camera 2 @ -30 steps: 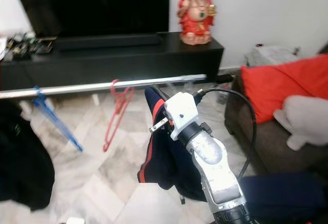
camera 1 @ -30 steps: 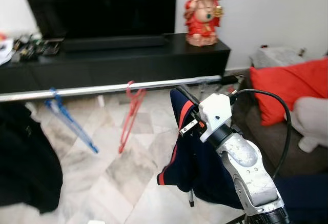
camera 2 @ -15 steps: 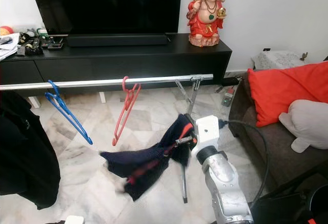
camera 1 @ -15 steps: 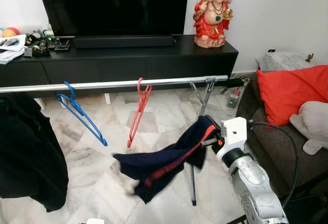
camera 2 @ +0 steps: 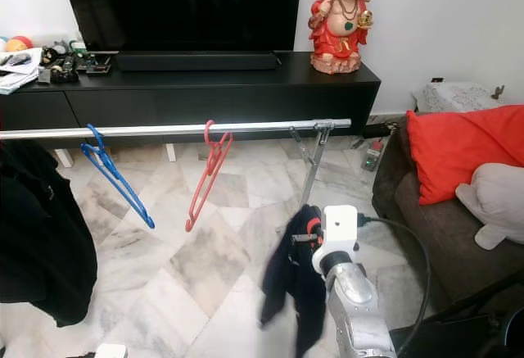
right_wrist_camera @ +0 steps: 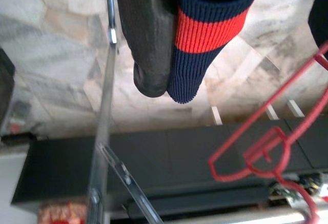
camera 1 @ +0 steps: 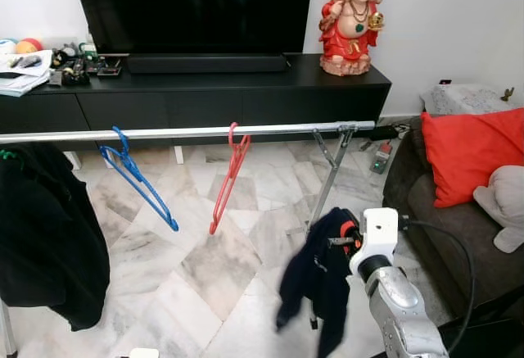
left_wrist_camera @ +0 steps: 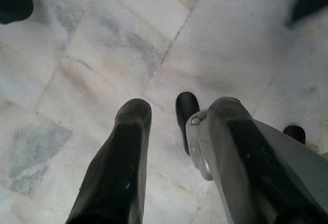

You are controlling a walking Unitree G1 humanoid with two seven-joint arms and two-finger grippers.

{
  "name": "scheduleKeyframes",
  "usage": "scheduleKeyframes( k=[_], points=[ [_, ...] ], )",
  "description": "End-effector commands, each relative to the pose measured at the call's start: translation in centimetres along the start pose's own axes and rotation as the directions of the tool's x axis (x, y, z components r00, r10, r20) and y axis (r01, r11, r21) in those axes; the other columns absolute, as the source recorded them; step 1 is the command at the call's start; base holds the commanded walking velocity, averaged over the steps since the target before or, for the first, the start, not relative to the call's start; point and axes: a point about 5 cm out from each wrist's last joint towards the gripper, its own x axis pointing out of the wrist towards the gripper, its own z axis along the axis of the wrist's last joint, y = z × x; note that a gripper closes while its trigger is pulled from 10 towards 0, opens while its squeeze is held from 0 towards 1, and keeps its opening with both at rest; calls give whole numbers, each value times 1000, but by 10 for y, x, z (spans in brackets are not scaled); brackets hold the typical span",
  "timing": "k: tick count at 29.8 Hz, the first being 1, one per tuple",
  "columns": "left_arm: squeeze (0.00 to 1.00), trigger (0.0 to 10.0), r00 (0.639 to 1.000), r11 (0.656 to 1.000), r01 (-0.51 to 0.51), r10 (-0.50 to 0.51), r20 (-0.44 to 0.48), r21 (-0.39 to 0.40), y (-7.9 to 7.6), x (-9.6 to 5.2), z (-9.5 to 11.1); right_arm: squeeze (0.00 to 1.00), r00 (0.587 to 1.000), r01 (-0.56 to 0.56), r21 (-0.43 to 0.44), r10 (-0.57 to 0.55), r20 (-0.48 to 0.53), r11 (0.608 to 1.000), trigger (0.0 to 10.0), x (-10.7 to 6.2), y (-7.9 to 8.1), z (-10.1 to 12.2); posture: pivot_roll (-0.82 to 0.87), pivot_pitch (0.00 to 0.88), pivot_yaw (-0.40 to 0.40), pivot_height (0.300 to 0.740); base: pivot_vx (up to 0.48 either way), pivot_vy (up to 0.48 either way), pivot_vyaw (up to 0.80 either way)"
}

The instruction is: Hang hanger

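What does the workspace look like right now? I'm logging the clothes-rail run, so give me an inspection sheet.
Surface: marble tile floor.
Job's things: silver rail with a blue hanger and a red hanger hooked on it; black garment hanging at its left end.
Clutter: papers and small items on the black TV console.
Grippers: right gripper below the rail, holding a navy garment with a red stripe; left gripper open over bare floor.
Cables: black cable looping off the right arm.
Surroundings: TV, red figurine, sofa with red cushion.
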Motion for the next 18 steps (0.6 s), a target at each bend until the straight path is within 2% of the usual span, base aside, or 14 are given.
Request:
scheduleKeyframes(
  k=[1,3,5,12,18],
  points=[
    [0,10000,1000,1000,-17,17,-8,-13,5,-2,-5,0,999,30,7,-30,21,1000,10000,-1,-5,0,10,51,-25,740,0,0,0],
    [0,10000,1000,1000,-19,19,-7,-15,5,-2,-5,0,999,41,-6,-41,31,999,10000,-2,-7,0,11,51,-27,740,0,0,0],
    [0,10000,1000,999,-22,22,-6,-24,6,-2,-5,0,998,48,-28,-46,46,998,10000,-2,-9,2,10,50,-28,740,0,0,781],
    [0,10000,1000,999,-30,30,-6,-37,7,-3,-5,0,998,32,-10,-31,58,999,10000,1,-7,5,12,45,-31,740,0,0,800],
    [0,10000,999,998,-31,33,36,-49,5,0,5,0,998,43,0,-43,49,999,10000,3,-8,1,15,31,-27,740,0,0,800]
  ],
)
